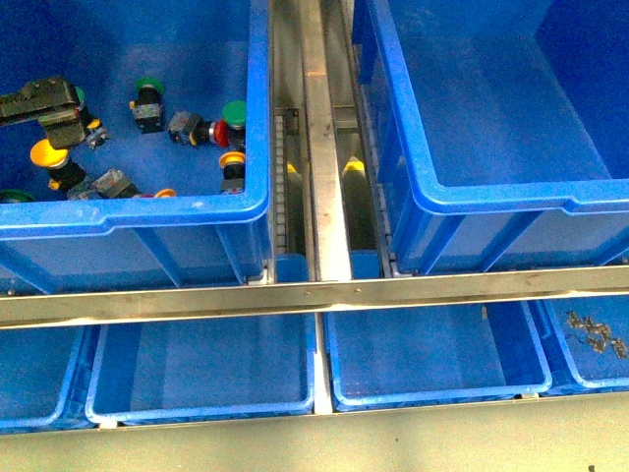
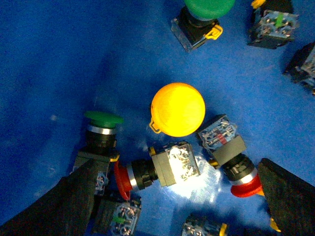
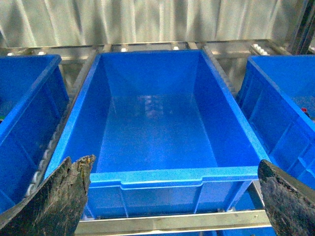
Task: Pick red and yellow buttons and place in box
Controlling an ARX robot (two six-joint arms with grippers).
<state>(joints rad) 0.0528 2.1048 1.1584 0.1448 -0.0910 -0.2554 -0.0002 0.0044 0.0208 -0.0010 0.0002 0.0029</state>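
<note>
L: I see left gripper (image 2: 177,169) jaws apart, above yellow button (image 2: 177,109) and red button (image 2: 121,181), both in crate (image 1: 257,147) left of box (image 1: 491,197) | R: right gripper (image 3: 173,164) jaws apart, holding nothing, facing box

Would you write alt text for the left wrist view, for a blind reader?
A yellow button faces the camera on a blue bin floor, just beyond the open left gripper. Two red buttons lie on their sides between its fingers, green switches around.
</note>
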